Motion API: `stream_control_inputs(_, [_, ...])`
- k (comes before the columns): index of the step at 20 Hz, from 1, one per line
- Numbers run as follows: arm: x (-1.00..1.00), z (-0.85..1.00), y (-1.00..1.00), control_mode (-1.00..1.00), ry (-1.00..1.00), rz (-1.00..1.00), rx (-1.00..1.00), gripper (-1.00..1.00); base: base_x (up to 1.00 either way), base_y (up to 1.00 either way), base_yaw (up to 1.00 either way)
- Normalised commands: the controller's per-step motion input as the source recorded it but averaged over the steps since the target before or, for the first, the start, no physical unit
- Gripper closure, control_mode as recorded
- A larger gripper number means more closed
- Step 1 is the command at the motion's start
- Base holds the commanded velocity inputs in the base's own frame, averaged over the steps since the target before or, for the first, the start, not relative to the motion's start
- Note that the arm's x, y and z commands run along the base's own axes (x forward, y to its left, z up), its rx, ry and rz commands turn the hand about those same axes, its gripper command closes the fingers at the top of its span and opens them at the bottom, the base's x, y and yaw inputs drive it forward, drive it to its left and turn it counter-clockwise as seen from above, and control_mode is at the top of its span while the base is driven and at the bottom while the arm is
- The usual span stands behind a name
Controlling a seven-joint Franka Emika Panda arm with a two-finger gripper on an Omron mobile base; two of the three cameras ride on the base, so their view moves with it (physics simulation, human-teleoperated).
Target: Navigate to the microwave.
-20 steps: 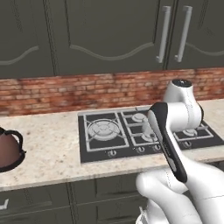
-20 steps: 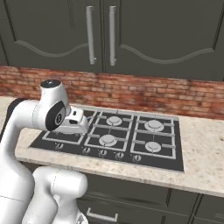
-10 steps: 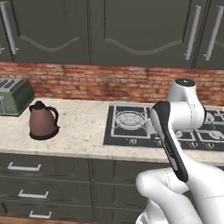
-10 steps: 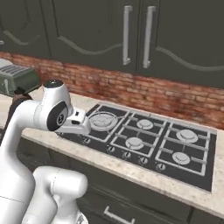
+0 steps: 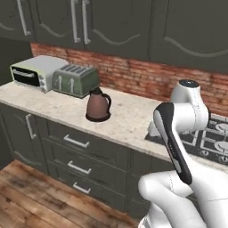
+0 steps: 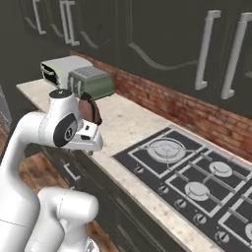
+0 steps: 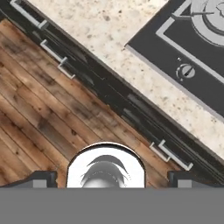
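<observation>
Whole scene has slid to the right since half a second ago, so that's the base turning left, not stuff moving. Back then the brown kettle (image 5: 99, 105) was over on the left and the green toaster (image 5: 75, 80) was barely peeking in at the edge. Now the kettle sits about mid-frame in the left base view, the toaster is fully in, and a pale toaster-oven box (image 5: 32, 72) has come into view just beside it, up against the brick wall (image 5: 142, 75). The cooktop (image 5: 209, 138) has been pushed out to the right edge.

Right base view tells the same story: toaster and toaster-oven are now at the far end of the counter, and the kettle is half hidden behind the arm's elbow.

Arm pose looks the same as before, folded up over the counter edge. In the hand view the gripper (image 7: 116, 179) points down at the wooden floor (image 7: 43, 96) and the drawer fronts (image 7: 170, 155), its fingertips (image 7: 43, 178) spread wide with nothing between them.

Where the microwave is, I can't tell from these views.
</observation>
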Motion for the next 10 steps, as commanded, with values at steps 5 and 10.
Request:
stream_control_inputs(5, [0.0,0.0,0.0,1.0,0.0,0.0,0.0,-1.0,0.0,0.32,0.53])
stream_control_inputs(10, [0.0,0.0,0.0,1.0,0.0,0.0,0.0,-1.0,0.02,0.46,0.45])
